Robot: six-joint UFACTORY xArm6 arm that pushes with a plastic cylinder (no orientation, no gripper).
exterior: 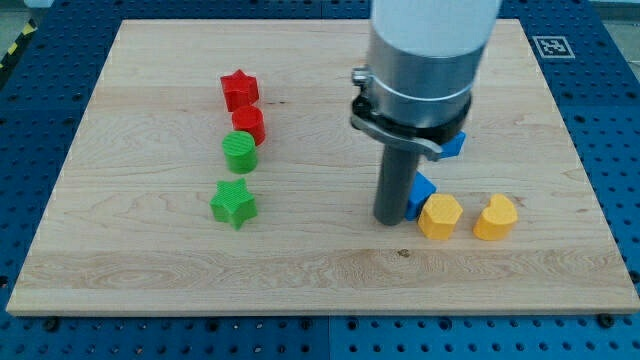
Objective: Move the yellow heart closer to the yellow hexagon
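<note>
The yellow hexagon lies at the lower right of the wooden board. The yellow heart lies just to its right, a small gap between them. My tip rests on the board just left of the yellow hexagon, beside a blue block that sits against the hexagon's upper left. A second blue block shows partly behind the arm, above these.
On the board's left half, a red star and a red block stand above a green cylinder and a green star, in a rough column. The arm's wide body hides part of the upper middle.
</note>
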